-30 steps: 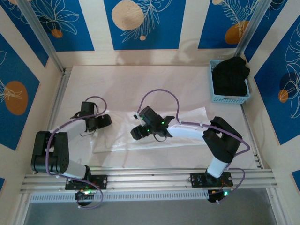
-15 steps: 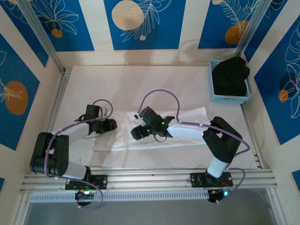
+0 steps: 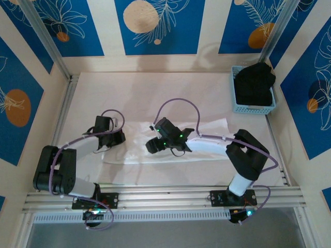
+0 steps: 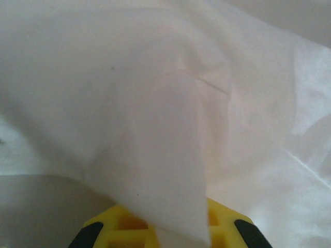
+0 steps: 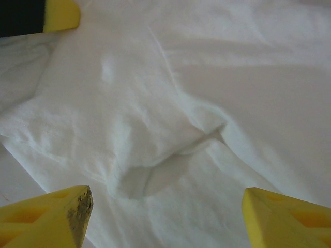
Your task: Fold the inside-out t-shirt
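Folding looks well under way: the t-shirt point(image 3: 135, 153) lies folded lengthwise on the table point(image 3: 155, 93), left gripper point(image 3: 118, 138) pinching its edge (cloth drapes out), right gripper point(image 3: 151, 146) wide open above.

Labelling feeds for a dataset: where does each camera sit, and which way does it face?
Top external: above, behind the bases, looking down on the table; left arm and right arm show.
Left wrist: on the left arm, facing the left end effector, shut on the t-shirt.
Right wrist: on the right arm, facing down past the open right end effector.
Shared: the t-shirt.
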`<control>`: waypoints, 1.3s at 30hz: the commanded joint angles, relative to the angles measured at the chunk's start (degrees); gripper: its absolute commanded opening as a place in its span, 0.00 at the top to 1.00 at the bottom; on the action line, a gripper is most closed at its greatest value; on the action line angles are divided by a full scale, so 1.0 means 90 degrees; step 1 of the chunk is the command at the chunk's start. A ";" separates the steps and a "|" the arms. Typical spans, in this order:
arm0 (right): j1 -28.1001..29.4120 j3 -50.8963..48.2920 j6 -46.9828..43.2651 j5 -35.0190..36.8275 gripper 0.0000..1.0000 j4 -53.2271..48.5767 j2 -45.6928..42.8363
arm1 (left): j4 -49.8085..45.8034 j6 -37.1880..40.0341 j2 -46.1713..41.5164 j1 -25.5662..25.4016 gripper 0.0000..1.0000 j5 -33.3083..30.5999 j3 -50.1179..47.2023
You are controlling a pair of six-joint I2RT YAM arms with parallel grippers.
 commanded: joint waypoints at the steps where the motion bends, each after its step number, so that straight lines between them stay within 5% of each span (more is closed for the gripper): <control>1: -0.0196 -0.0290 -0.0223 0.0150 0.23 0.0105 -0.0568 | -0.0312 -0.0114 -0.0430 0.0140 1.00 -0.0746 0.0164; 10: -0.0952 -0.1229 0.0059 -0.0258 0.22 0.0738 -0.1583 | -0.3138 0.0890 -0.0496 0.0385 1.00 -0.2082 0.2270; 21: -0.1804 -0.1688 0.0468 -0.0964 0.22 0.0573 -0.2663 | -0.5450 0.3123 0.0247 0.0837 1.00 -0.5511 0.5320; 30: -0.1921 -0.1687 0.0427 -0.0868 0.21 0.0353 -0.2843 | -0.5521 0.2642 0.0382 0.0527 1.00 -0.4491 0.5425; 39: -0.2018 -0.1566 0.0388 -0.0878 0.22 0.0187 -0.2746 | -0.5528 0.1984 0.0313 -0.0661 1.00 -0.4140 0.4984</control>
